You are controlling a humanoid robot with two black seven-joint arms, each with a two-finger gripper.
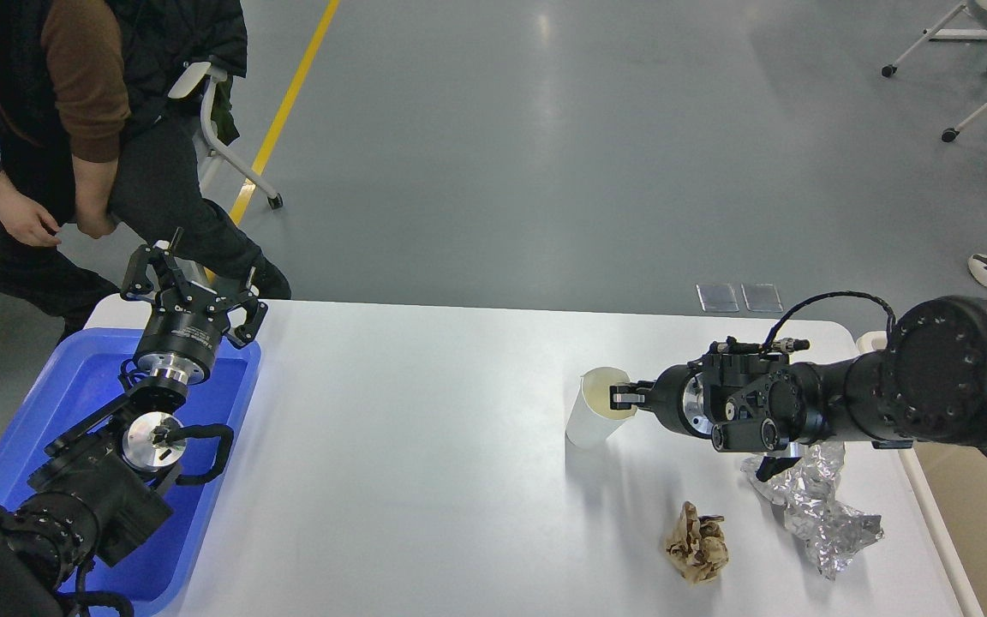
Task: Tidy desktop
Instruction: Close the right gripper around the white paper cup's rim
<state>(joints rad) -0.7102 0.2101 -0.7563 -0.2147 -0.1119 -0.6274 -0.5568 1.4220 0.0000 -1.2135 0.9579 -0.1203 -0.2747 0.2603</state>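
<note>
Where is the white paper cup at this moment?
In the head view the white paper cup is right of centre on the desktop, tilted, its rim pinched by the right gripper; the brown paper wad lies nearer the robot.

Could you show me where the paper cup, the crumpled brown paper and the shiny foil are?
paper cup (586, 422), head view, on its white side wall
crumpled brown paper (696, 544), head view, on its middle
shiny foil (828, 514), head view, on its crinkled middle

A blue plastic tray (48, 403) lies at the left. A crumpled brown paper ball (696, 543) lies near a crumpled silver foil (819, 506).
</note>
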